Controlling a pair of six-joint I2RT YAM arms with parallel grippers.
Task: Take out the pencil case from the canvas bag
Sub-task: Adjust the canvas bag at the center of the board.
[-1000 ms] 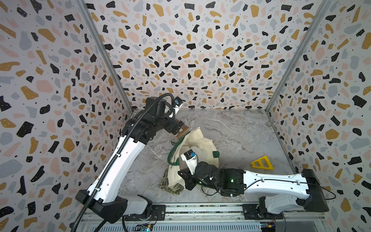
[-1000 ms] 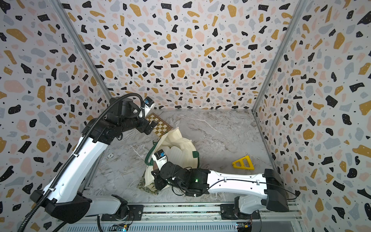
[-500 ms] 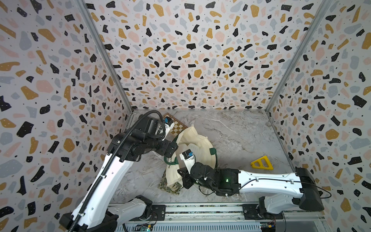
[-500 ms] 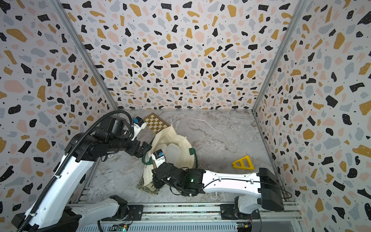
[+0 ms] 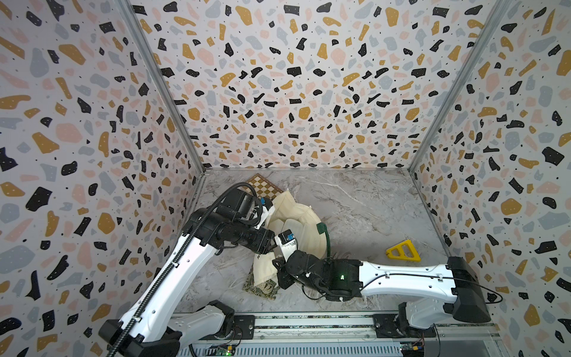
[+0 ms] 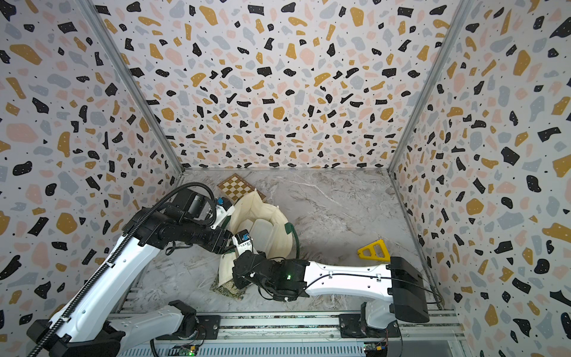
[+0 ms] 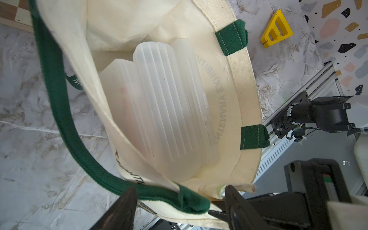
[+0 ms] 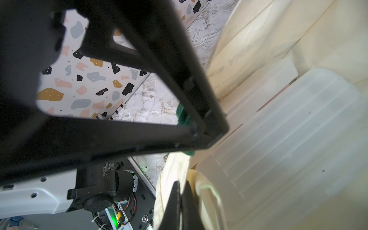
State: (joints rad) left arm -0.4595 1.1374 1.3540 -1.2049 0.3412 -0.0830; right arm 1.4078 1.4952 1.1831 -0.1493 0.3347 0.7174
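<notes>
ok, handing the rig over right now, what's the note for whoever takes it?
Left claw: open, jaws either side of the dark green handle of the cream canvas tote bag.
Right claw: shut on that bag's rim.
Translucent ribbed plastic pencil case: inside the bag, neither claw on it.
Done: bag mouth open. Left: grip the case, lift it out.

Both arms reach low toward the middle, the left gripper (image 7: 180,191) with jaws apart, the right gripper (image 8: 180,192) pinched closed on the canvas bag (image 7: 236,85) rim.
</notes>
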